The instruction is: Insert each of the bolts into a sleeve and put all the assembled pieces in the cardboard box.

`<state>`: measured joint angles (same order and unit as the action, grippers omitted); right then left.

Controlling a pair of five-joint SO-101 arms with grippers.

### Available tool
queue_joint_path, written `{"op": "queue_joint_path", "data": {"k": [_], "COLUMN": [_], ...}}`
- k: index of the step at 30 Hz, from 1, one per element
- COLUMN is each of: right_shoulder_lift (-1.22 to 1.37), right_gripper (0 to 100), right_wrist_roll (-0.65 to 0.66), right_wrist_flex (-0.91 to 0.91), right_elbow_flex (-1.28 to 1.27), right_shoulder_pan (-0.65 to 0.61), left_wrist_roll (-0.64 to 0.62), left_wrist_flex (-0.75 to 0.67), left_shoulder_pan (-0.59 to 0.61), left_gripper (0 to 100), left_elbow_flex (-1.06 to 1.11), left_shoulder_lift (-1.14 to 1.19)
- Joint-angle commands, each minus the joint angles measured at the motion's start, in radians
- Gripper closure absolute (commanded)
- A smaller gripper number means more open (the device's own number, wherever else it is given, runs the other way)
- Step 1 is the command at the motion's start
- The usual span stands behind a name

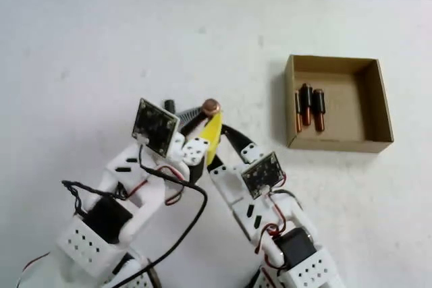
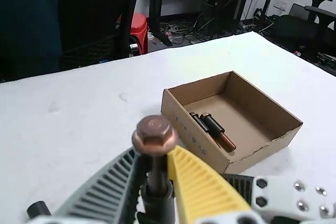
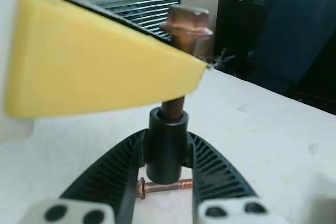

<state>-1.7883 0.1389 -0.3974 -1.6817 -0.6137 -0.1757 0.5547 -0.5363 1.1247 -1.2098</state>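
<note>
A copper bolt [image 2: 152, 132] stands upright between the grey and yellow fingers of my left gripper [image 2: 153, 157], which is shut on its shank. The bolt's lower end sits in the top of a black sleeve [image 3: 167, 150], and my right gripper [image 3: 167, 148] is shut on that sleeve just above the table. In the high view the bolt head [image 1: 210, 106] shows over the yellow finger [image 1: 212, 133], left of the cardboard box [image 1: 337, 145]. Assembled pieces [image 1: 309, 107] lie side by side in the box [image 2: 194, 129].
A loose copper bolt [image 3: 163, 186] lies on the table under the held sleeve. A loose black sleeve [image 1: 169, 106] lies beside the left gripper. The white table [image 1: 101, 45] stretches open to the left and the back; chairs and cables stand beyond its far edge.
</note>
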Motion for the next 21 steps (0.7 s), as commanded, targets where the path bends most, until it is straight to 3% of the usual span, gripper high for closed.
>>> {"op": "queue_joint_path", "data": {"k": [1, 11, 15, 21], "right_shoulder_lift": [-0.015, -0.015, -0.015, -0.015], "right_gripper": [98.1, 98.1, 98.1, 98.1], "right_wrist_roll": [0.015, 0.015, 0.015, 0.015], "right_wrist_flex": [0.016, 0.015, 0.015, 0.015], "right_elbow_flex": [-0.009, -0.009, -0.009, -0.009], "right_shoulder_pan": [0.005, 0.007, 0.008, 0.008], "left_wrist_roll": [-0.051, -0.035, 0.049, 0.057], "left_wrist_flex": [-0.055, -0.061, -0.060, -0.055], "left_shoulder_pan": [0.016, 0.031, 0.031, 0.036], "left_gripper": [98, 97, 87, 73], "left_elbow_flex": [0.002, 0.028, 0.028, 0.028], "left_shoulder_lift": [-0.002, -0.004, -0.004, 0.001]}}
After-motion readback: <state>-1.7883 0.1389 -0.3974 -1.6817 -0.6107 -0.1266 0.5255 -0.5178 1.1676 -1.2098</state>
